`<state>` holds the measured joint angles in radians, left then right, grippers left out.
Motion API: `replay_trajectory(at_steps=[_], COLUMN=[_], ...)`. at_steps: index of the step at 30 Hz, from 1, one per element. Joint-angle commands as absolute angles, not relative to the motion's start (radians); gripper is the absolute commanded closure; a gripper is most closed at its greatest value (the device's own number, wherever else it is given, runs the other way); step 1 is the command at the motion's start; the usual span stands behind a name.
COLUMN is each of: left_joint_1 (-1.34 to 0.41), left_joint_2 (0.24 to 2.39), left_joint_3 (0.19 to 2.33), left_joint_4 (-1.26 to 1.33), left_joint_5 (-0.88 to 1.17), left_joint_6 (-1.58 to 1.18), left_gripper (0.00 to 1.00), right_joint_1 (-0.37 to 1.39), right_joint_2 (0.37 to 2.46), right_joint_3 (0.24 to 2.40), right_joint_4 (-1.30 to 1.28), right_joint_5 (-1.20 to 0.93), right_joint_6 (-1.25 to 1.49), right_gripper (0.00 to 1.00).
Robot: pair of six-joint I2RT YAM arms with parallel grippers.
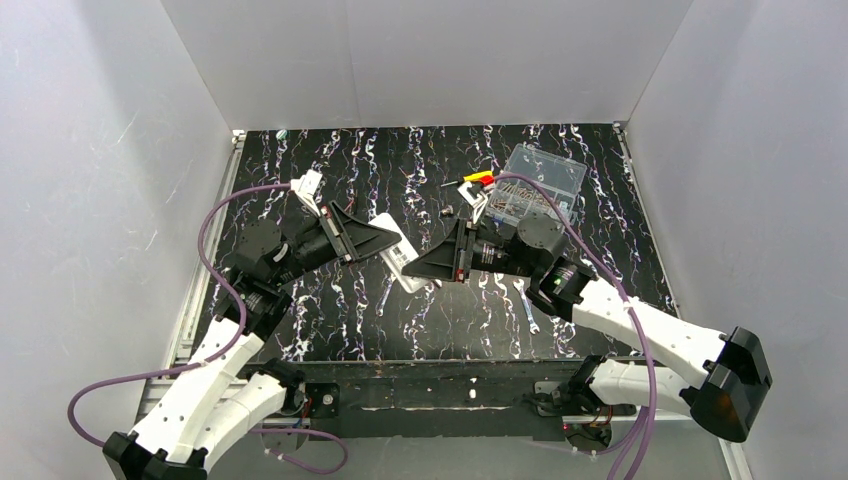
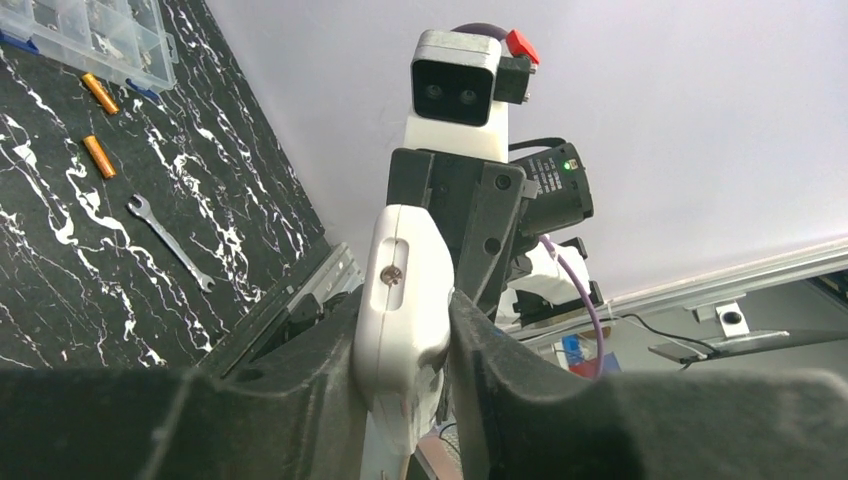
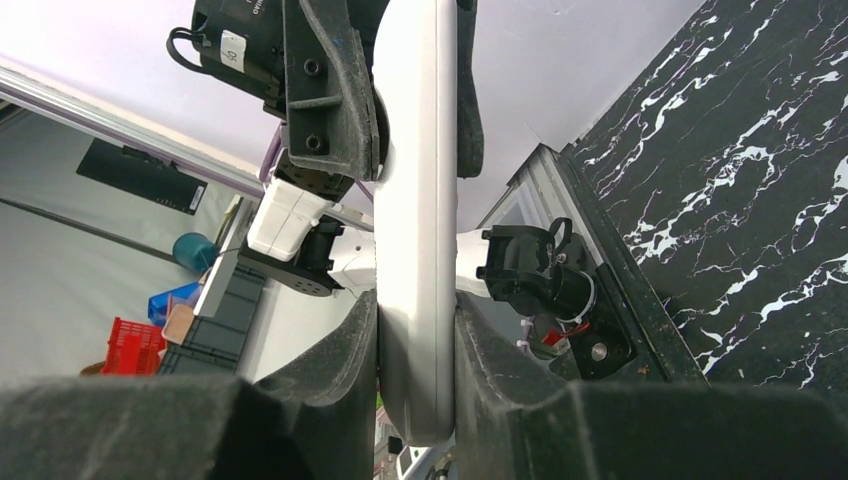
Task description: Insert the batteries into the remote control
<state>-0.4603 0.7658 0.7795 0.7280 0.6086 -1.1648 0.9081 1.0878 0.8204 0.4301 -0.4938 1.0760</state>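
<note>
The white remote control [image 1: 400, 254] is held in the air between both grippers over the middle of the table. My left gripper [image 1: 386, 238] is shut on one end of it; in the left wrist view [image 2: 400, 335] the remote [image 2: 402, 290] shows a screw in a recess. My right gripper [image 1: 420, 268] is shut on the other end; in the right wrist view [image 3: 415, 345] the remote [image 3: 415, 200] stands edge-on. Two orange batteries [image 2: 100, 92] [image 2: 98, 156] lie on the table beside the clear box. I cannot make them out in the top view.
A clear compartment box [image 1: 541, 182] stands at the back right, also in the left wrist view [image 2: 95, 35]. A yellow screwdriver [image 1: 478, 179] lies left of it. A small wrench [image 1: 528, 310] lies near the right arm, also in the left wrist view [image 2: 170, 243].
</note>
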Motion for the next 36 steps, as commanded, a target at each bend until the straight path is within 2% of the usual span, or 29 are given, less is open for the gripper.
replay_trajectory(at_steps=[1, 6, 12, 23, 29, 32, 36], left_joint_1=[-0.465, -0.465, -0.465, -0.465, -0.465, -0.465, -0.465], left_joint_2=[0.756, 0.751, 0.748, 0.749, 0.745, 0.744, 0.74], left_joint_3=[0.784, 0.776, 0.768, 0.765, 0.762, 0.764, 0.763], left_joint_4=[0.782, 0.791, 0.803, 0.811, 0.795, 0.79, 0.778], left_joint_5=[0.61, 0.599, 0.592, 0.583, 0.578, 0.578, 0.58], left_joint_6=[-1.157, -1.166, -1.175, -1.19, -1.192, -1.193, -1.192], left_gripper=[0.66, 0.58, 0.59, 0.78, 1.0, 1.0, 1.0], right_joint_1=[0.914, 0.914, 0.914, 0.914, 0.914, 0.915, 0.914], right_joint_2=[1.104, 1.103, 1.091, 1.08, 1.077, 1.073, 1.052], right_joint_3=[0.845, 0.842, 0.823, 0.807, 0.809, 0.818, 0.835], right_joint_4=[0.496, 0.503, 0.503, 0.498, 0.489, 0.465, 0.412], right_joint_5=[-0.497, -0.511, -0.509, -0.515, -0.514, -0.515, -0.501], right_joint_6=[1.083, 1.088, 1.093, 1.095, 1.084, 1.064, 1.013], right_gripper=[0.99, 0.99, 0.99, 0.99, 0.99, 0.85, 0.49])
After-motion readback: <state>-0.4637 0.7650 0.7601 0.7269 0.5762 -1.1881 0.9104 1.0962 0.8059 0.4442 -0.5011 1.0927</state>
